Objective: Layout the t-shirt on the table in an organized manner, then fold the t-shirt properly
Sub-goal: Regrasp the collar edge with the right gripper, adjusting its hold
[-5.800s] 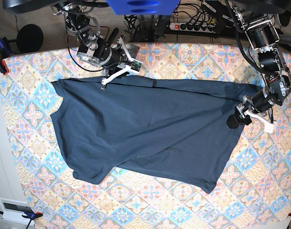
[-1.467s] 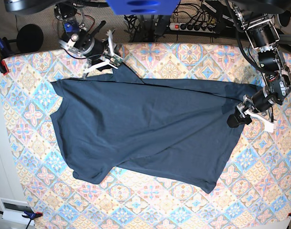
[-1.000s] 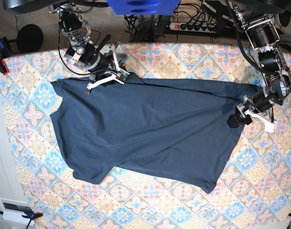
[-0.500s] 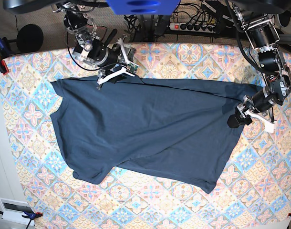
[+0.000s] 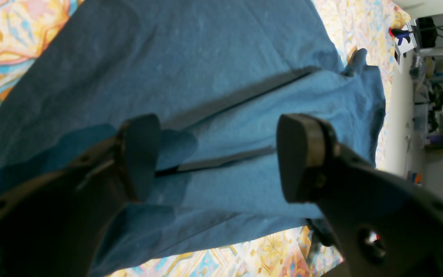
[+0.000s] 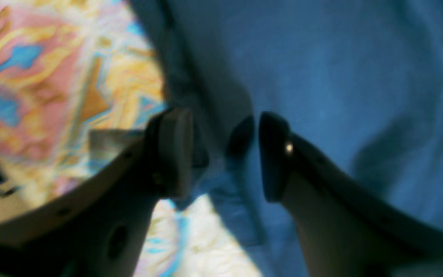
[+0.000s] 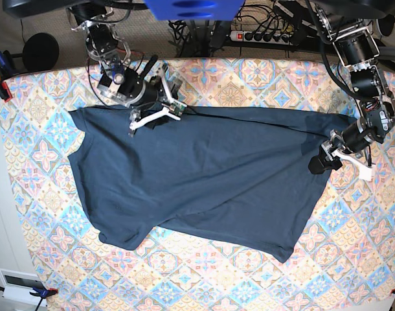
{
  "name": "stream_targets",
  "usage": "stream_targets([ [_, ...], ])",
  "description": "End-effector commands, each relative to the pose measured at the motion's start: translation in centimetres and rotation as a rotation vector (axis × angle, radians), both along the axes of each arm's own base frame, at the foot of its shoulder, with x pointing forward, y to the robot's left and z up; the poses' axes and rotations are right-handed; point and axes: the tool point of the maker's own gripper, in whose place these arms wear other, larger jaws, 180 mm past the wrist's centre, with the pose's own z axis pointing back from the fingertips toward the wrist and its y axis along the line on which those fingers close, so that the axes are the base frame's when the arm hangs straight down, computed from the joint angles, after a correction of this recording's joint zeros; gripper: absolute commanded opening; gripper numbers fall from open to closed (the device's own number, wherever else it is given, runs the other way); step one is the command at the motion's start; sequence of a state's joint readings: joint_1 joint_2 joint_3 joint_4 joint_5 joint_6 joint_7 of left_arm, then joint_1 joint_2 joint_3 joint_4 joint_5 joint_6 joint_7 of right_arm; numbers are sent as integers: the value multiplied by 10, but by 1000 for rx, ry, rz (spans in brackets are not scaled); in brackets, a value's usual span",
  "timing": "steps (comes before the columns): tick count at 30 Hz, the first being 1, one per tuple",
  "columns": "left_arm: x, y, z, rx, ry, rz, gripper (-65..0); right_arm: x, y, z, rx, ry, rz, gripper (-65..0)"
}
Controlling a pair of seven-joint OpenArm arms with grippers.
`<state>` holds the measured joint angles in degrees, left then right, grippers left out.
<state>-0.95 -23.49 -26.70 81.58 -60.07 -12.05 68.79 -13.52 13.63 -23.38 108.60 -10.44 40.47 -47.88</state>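
1. Since half a second ago, your right gripper (image 7: 151, 114) has slid a little toward the shirt's near hem and now hovers over the shirt's far edge; it has also opened wider, and nothing else has shifted.
2. Going left to right from the shirt (image 7: 197, 175): it lies spread but skewed on the table (image 7: 42, 214), with one bottom corner folded over at the near side.
3. Your right gripper (image 6: 221, 154) hovers above the shirt's hem with fingers (image 6: 175, 152) parted and nothing between them yet; my guess is you are lining up a grip to pull that far edge straight.
4. At the shirt's right end, your left gripper (image 7: 343, 157) rests over the sleeve; in the wrist view (image 5: 217, 154) its pads (image 5: 140, 154) are spread wide above the cloth, holding nothing, probably waiting to anchor that end.
5. No brand, label or writing can be read on the shirt or table; the right wrist view is blurred.
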Motion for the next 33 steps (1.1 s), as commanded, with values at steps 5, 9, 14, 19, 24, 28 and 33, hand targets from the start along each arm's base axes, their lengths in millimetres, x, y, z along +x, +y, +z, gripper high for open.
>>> stream_targets([
  [5, 9, 5, 16, 8, -53, 2, -184, 9, 3, 10, 26, -38, -1, -420],
  [9, 9, 5, 17, 8, -53, 4, -184, 8, 3, 10, 25, -35, -1, -475],
  [14, 9, 5, 17, 8, -54, 2, -184, 7, 2, 8, 22, -29, -5, -498],
  [19, 9, 5, 17, 8, -54, 2, -184, 5, 5, 8, 28, -28, 3, -570],
  [24, 9, 5, 17, 8, -54, 2, -184, 5, 4, 8, 24, -26, 1, -646],
  [28, 9, 6, 17, 9, -55, 4, -184, -6, -3, 7, 25, -12, -21, -645],
  [33, 9, 6, 18, 11, -55, 4, -184, -26, -44, 0, -1, 27, -146, -646],
])
